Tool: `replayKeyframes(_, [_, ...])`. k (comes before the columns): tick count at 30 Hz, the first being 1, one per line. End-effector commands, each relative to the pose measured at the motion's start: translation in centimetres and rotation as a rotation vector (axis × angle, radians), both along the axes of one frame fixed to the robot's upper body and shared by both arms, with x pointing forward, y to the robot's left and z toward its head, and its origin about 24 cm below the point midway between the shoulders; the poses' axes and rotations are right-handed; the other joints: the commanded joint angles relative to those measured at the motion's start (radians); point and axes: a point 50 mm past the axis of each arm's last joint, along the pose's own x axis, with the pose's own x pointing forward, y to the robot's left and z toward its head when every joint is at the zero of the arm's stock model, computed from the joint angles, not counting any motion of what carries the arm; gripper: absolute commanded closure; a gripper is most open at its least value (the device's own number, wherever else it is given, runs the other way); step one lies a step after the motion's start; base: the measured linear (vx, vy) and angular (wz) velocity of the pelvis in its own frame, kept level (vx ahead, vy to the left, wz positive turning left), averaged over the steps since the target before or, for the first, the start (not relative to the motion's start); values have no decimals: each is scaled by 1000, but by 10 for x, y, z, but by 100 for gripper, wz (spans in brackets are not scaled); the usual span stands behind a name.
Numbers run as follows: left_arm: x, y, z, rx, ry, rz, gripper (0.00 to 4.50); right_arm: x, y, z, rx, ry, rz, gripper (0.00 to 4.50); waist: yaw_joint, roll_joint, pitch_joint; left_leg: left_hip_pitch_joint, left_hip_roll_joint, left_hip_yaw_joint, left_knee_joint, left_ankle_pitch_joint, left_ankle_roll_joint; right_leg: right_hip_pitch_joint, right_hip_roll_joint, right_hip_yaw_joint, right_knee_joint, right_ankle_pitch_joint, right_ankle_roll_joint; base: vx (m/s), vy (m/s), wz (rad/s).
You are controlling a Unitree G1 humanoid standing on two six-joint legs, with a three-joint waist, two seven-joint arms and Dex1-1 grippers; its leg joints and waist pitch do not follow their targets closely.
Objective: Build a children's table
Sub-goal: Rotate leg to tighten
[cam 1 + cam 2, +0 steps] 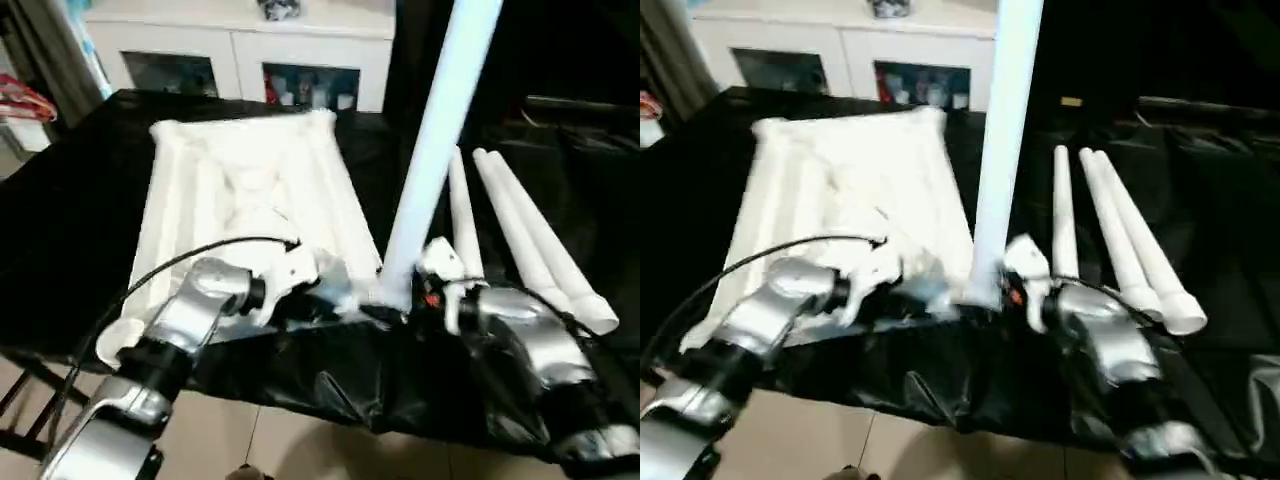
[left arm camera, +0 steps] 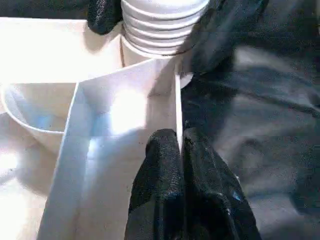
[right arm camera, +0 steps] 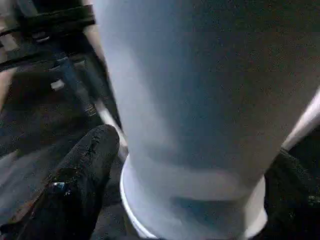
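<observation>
In the head view, we see the white ribbed plastic table top (image 1: 250, 200) lying underside-up on the black-covered surface (image 1: 60, 220), with one white tapered tube leg (image 1: 430, 160) upright at its near corner socket. In the left wrist view, our left claw (image 2: 181, 150) is pinched closed on the top's rim. In the right wrist view, our right claw (image 3: 190, 200) clasps the leg's base; if it tilts, we judge the threads could cross-seat.

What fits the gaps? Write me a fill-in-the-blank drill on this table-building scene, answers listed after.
1. The right gripper holds one white leg standing ____.
2. The left gripper pinches the ____ of the table top.
3. ____ loose legs lie on the black work table.
4. The table top lies with its ribbed ____ facing up.

Answers: upright; rim; three; underside
</observation>
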Motion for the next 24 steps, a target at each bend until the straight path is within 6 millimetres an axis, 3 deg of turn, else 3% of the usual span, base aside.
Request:
replayKeyframes(1, [-10,-25,14,-72,1,-198,450,-12,12,-10,-29,67,117,73,-1,2,-62,10,35,-1,-67,-268,50,51,-53,33,-68,-164,-257,0,0,0])
replayKeyframes(5, [-12,-19,14,-53,18,-228,450,-15,11,-12,-52,77,163,90,-2,3,-61,11,34,-1,-68,-283,38,47,-53,34,-71,-197,-253,0,0,0])
replayKeyframes(12, [-12,-13,15,-47,25,-222,450,-20,18,-11,-12,100,187,158,0,2,-63,9,33,-2,-66,-253,42,50,-53,33,-67,-160,-256,0,0,0])
replayKeyframes(15, [-9,-15,15,-57,11,-187,450,-21,22,-14,6,101,157,163,0,-1,-62,10,33,-2,-67,-259,39,49,-54,33,-68,-176,-254,0,0,0])
replayKeyframes(20, [4,-26,14,-79,-47,-27,450,-6,26,-24,14,81,-87,167,-8,-2,-56,12,29,-5,-72,-310,12,45,-57,33,-81,-299,-221,0,0,0])
replayKeyframes(21, [9,-31,15,-99,-64,38,450,2,27,-29,-3,77,-195,168,-11,-2,-54,15,29,-6,-74,-329,3,42,-58,34,-86,-345,-206,0,0,0])
replayKeyframes(22, [14,-37,16,-111,-82,99,450,9,29,-33,-15,74,-300,168,-20,0,-52,10,27,-9,-76,-336,-14,41,-58,33,-85,-379,-194,0,0,0])
replayKeyframes(23, [14,-37,16,-111,-82,99,450,9,29,-33,-15,74,-300,168,-25,-1,-53,12,24,-11,-76,-344,-22,42,-58,30,-87,-398,-188,0,0,0])
replayKeyframes(24, [21,-46,17,-121,-111,183,450,18,31,-38,-28,75,-446,168,-28,-3,-56,14,23,-12,-74,-347,-24,41,-59,31,-90,-411,-176,0,0,0])
